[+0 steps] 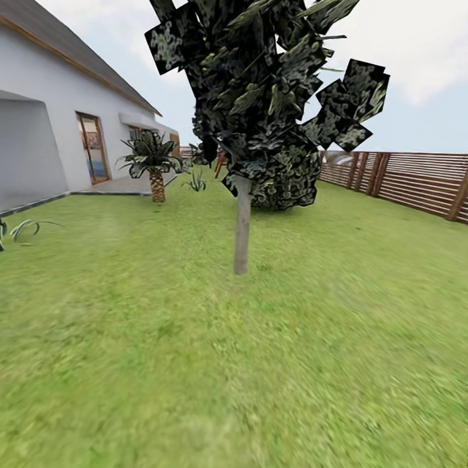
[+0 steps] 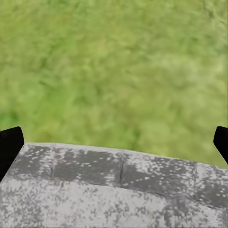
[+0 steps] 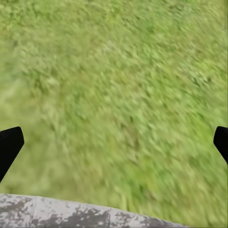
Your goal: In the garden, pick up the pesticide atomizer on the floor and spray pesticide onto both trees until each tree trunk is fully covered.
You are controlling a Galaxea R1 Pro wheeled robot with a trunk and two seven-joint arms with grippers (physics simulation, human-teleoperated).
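head view faces forward over lawn (image 1: pixel 189 367) toward tree (image 1: pixel 242 221); both wrist views look down, close, sharing grass and paving (image 2: pixel 114 190).

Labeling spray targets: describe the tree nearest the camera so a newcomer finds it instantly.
On the lawn between the white house and the slatted fence, the tree stands alone near the head view's center. Its straight, bare, pale trunk and blocky mottled crown distinguish it from the short, scaly-trunked palm by the house.
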